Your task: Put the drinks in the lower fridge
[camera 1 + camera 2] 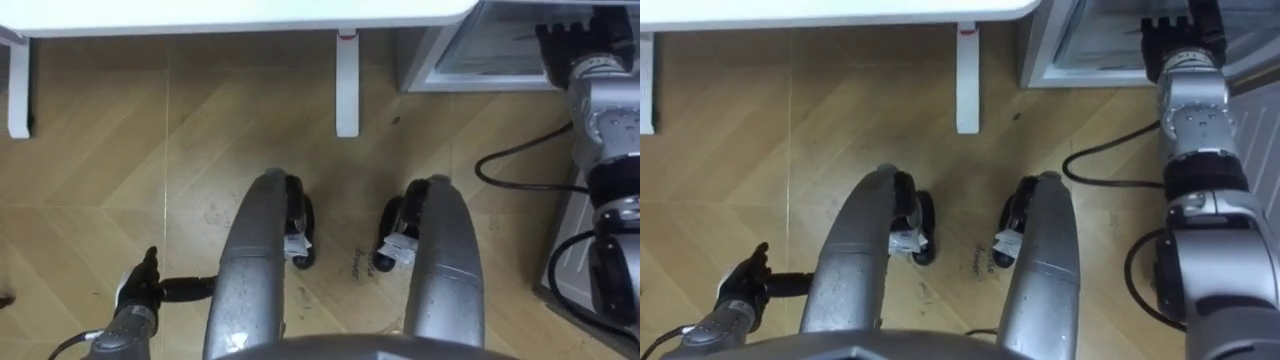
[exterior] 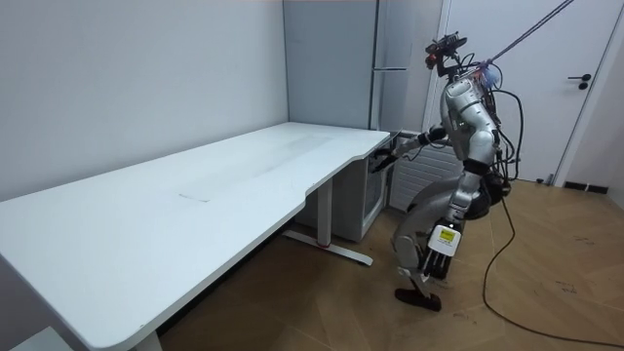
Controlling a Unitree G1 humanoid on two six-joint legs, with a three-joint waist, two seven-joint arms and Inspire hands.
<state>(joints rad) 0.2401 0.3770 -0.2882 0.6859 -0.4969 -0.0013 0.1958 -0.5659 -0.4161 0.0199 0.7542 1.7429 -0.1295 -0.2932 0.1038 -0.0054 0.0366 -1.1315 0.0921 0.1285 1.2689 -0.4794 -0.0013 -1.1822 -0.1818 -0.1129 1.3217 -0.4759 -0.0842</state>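
Room view puts the right hand (image 2: 383,159) at the lower fridge (image 2: 376,203), grip unreadable; eye views add the left hand (image 1: 140,288), fingers relaxed.

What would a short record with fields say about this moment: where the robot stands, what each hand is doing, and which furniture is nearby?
Stance: knees bent on the herringbone wooden floor, at the end of the long white desk
Right hand: reached forward to the low glass-fronted fridge; grasp unclear
Left hand: low beside the left leg, fingers relaxed, holding nothing
Ahead of the robot: tall grey fridge; behind it: white door
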